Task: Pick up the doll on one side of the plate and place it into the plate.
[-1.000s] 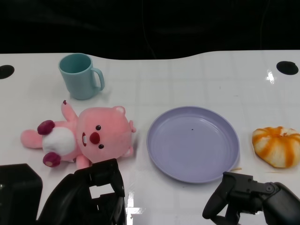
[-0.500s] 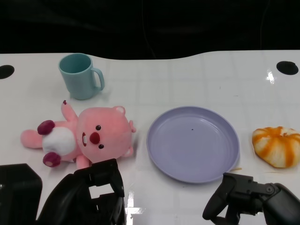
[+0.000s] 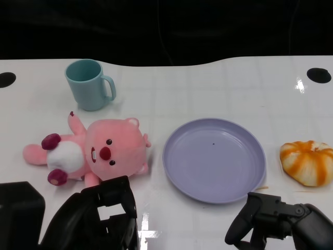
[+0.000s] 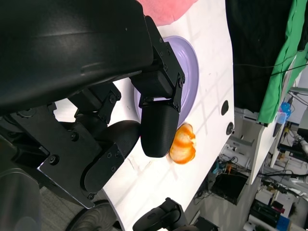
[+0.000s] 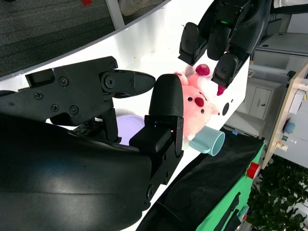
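Head view showing the pink doll (image 3: 91,153) lying left of the purple plate (image 3: 214,159), untouched. Left hand (image 3: 101,219) hovering near it, fingers closed, holding nothing; right hand (image 3: 276,224) likewise empty. Risking shoving the doll toward the teal mug (image 3: 88,84) by reaching in closed.

**Colours on the worktop**

The doll (image 3: 93,152) is pink, with a white tummy, dark red paws and a red nose. The plate (image 3: 214,159) is light purple. The cup (image 3: 89,84) is blue-green. The round thing (image 3: 307,162) has orange and white stripes. The worktop (image 3: 208,88) is white. Both robot hands, the left robot hand (image 3: 99,219) and the right robot hand (image 3: 270,221), are black.
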Tool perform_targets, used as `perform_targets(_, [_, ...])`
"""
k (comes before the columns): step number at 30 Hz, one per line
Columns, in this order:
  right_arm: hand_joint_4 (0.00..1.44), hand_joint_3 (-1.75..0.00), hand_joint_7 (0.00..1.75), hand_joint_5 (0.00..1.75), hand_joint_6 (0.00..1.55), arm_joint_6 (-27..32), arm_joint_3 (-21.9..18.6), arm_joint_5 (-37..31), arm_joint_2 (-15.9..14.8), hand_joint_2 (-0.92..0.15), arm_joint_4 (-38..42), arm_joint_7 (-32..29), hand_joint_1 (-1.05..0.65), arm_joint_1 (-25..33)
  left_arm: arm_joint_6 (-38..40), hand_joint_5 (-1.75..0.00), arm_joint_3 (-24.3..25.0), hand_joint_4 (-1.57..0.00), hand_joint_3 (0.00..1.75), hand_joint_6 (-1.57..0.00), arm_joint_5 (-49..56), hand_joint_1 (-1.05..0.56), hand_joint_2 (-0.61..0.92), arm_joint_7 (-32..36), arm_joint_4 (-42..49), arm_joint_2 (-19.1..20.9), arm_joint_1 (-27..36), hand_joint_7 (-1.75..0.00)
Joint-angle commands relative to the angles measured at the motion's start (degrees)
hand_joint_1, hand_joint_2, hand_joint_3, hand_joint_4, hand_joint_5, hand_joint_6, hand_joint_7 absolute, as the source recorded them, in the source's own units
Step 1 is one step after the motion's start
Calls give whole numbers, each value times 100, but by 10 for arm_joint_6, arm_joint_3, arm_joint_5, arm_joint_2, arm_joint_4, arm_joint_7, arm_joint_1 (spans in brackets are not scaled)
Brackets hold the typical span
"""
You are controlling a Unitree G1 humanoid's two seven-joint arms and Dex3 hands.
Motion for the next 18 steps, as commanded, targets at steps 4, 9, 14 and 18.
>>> perform_targets(4, [69,-33,129,157,60,3,1,-3,0,-92,-8,-4,-25,-1,-35,-161,17,-76,136,-71,5,-18,35,4,1,-13,9,-120])
perform_targets(9, [69,-33,130,157,61,5,11,-10,1,-92,-8,-6,-25,-6,-98,-147,22,-59,97,-57,22,-30,49,-7,17,-20,15,-94])
perform_targets(14, [68,-33,129,156,60,19,23,-20,7,-92,-13,-10,-24,-9,-140,-135,43,-45,47,-46,12,-36,74,-30,32,-15,6,-69])
perform_targets(18, [69,-32,129,157,61,23,29,-24,12,-92,-16,-14,-24,-9,-171,-125,59,-30,17,-40,38,-44,90,-44,28,10,-7,-57])
